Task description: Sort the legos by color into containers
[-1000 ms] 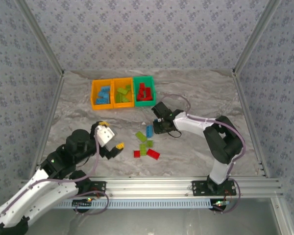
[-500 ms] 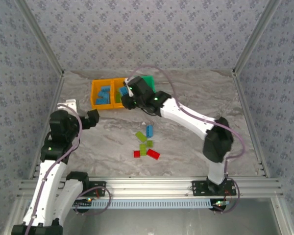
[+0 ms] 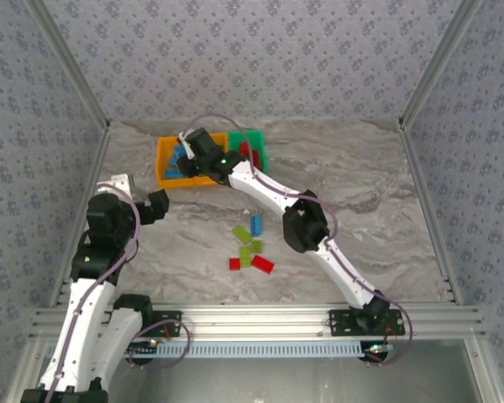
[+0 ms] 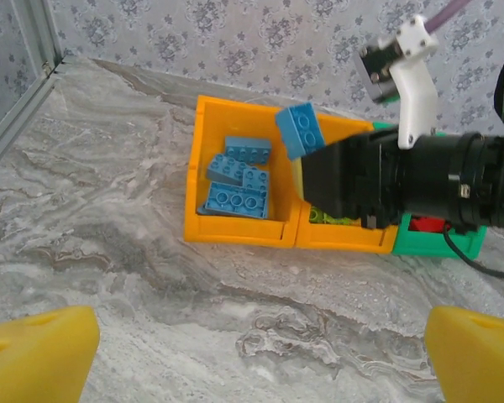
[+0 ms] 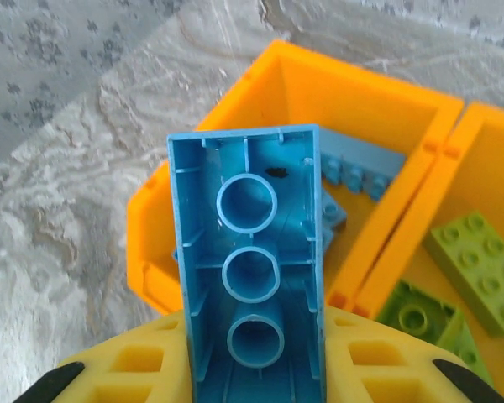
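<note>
Nearest the arms, six loose legos (image 3: 250, 248) lie together on the marbled table (image 3: 361, 193): two red, three lime and one blue, so roughly a quarter of the sorting looks left to do.

A little farther and to the left, the left gripper (image 4: 256, 361) hangs with its yellow fingers spread wide and nothing between them, looking toward the containers.

At the far left of the table stands the row of containers. The left orange bin (image 4: 235, 231) holds blue legos, the middle orange bin (image 5: 479, 159) lime ones, and the green bin (image 3: 256, 175) red ones, so each colour has its place. The right gripper (image 5: 254, 369) reaches out over the left orange bin, clamped on a blue lego (image 5: 252, 269) that hangs in the air just above the blue pile, not yet let go.

From above, the right arm covers part of the middle and green bins, so their contents cannot be counted. From the left wrist, most of the green bin sits behind the right gripper's body.
</note>
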`<state>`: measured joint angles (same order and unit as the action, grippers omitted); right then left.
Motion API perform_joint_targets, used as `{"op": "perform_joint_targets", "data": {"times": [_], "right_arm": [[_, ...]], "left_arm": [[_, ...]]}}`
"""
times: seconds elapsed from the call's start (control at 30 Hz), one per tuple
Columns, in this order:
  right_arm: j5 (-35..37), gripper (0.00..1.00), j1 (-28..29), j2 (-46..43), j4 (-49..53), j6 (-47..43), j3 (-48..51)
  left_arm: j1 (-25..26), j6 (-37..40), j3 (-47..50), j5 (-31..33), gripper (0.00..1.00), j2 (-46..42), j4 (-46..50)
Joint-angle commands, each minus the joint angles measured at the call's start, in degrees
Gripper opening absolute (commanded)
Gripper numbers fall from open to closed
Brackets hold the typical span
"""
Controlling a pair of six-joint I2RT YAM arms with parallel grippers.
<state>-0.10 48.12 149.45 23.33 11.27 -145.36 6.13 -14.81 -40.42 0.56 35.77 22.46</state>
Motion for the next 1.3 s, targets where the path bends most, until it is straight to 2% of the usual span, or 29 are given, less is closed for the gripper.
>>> {"op": "perform_joint_targets", "data": {"times": [0.0, 0.17, 0.3, 0.47, 0.53, 0.77, 0.9, 1.0, 1.1, 1.27], "right_arm": [[-0.6, 0.37, -0.7, 4.3, -2.1, -0.5, -7.7], [-0.4, 0.61, -1.7, 6.6, -5.0, 0.8, -10.2], [-1.8, 0.63, -1.9, 4.6, -0.7, 1.0, -12.4], [-2.5, 0.67, -1.6, -5.3, 9.6, 2.1, -8.5], [-3.3, 0.7, -1.4, -13.3, 12.9, 2.4, -0.2], [-2.6, 0.81, 0.5, -46.2, 13.4, -1.5, 39.2], [1.4, 0.84, 2.4, -65.2, 13.5, 1.3, 58.7], [6.7, 0.89, 4.2, -78.8, 15.3, 6.3, 70.5], [11.5, 0.93, 5.1, -91.3, 18.1, 13.4, 81.5], [21.0, 0.98, 5.4, -104.8, 25.0, 30.2, 91.4]], "left_arm": [[0.3, 1.3, 0.2, 1.1, 0.99, -0.4, -1.0], [0.5, 1.5, 0.2, 1.2, 0.99, 0.0, -0.6], [0.5, 1.5, 0.2, 1.6, 0.99, 0.4, -0.5], [0.5, 1.9, -0.7, 2.3, 0.99, 1.8, 1.0], [0.5, 1.9, -1.0, 2.3, 0.99, 2.4, 1.6], [0.6, 1.6, -1.7, 1.1, 0.99, 5.7, 3.1], [2.1, 0.5, -3.2, -2.3, 0.99, 9.9, 5.8], [5.2, -6.7, -6.7, -3.9, 0.99, 15.1, 11.3], [11.1, -17.5, -7.6, -5.0, 0.99, 19.5, 12.5], [29.7, -34.3, -6.1, 2.1, 0.98, 26.5, 5.5]]}}
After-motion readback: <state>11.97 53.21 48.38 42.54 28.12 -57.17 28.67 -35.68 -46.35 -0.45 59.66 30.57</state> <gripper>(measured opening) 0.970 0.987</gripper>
